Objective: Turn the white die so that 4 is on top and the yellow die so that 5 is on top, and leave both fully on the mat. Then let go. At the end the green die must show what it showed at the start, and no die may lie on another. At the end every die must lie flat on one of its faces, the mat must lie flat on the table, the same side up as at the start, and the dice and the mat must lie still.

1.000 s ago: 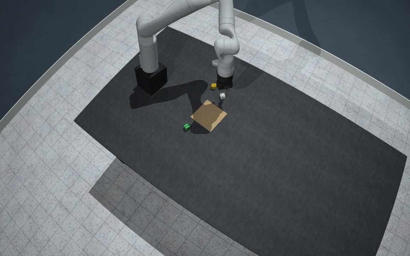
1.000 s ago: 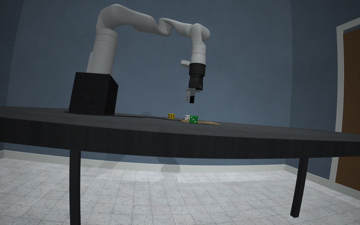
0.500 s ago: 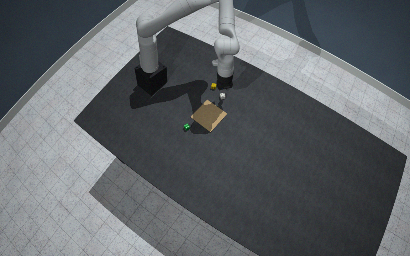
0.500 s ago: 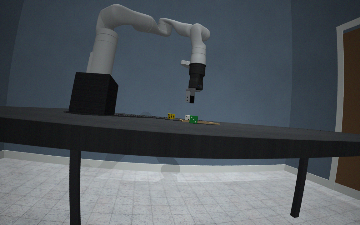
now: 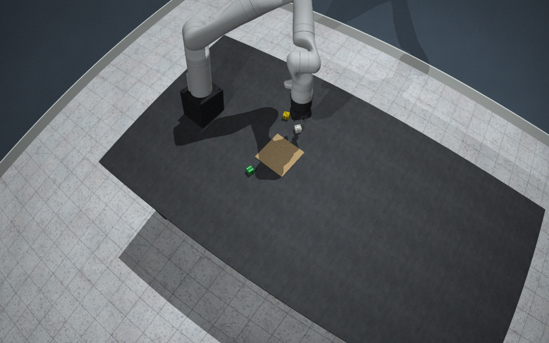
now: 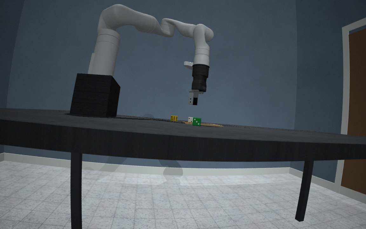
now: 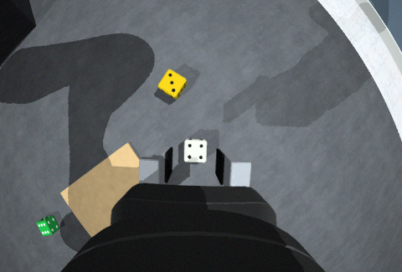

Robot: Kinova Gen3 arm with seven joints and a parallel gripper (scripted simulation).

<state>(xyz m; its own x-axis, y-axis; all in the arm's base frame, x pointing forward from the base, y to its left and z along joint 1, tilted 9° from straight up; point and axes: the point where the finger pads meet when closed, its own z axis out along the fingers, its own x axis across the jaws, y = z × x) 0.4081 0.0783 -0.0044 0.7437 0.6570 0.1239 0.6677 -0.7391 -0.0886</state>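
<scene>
Blue walls stand behind the dark tabletop, and you can take the tan mat as your landmark. Going left to right in the top view, you first meet the arm's black base, up and to the left of the mat and well apart from it. Next comes the green die, on the table just outside the mat's left corner, with six on top.

Past the mat's middle you find the yellow die, off the mat beyond its upper corner, lying flat with three on top. Farther right is the white die, also off the mat, near its upper-right edge; it lies flat and already shows you four.

Your gripper points down, off the mat on that same upper-right side. It is open and holds nothing. Its fingers hang clear above the white die, which your wrist view shows framed in the gap between them. You have the yellow die lower than the fingertips too, but out to one side, outside that gap.
</scene>
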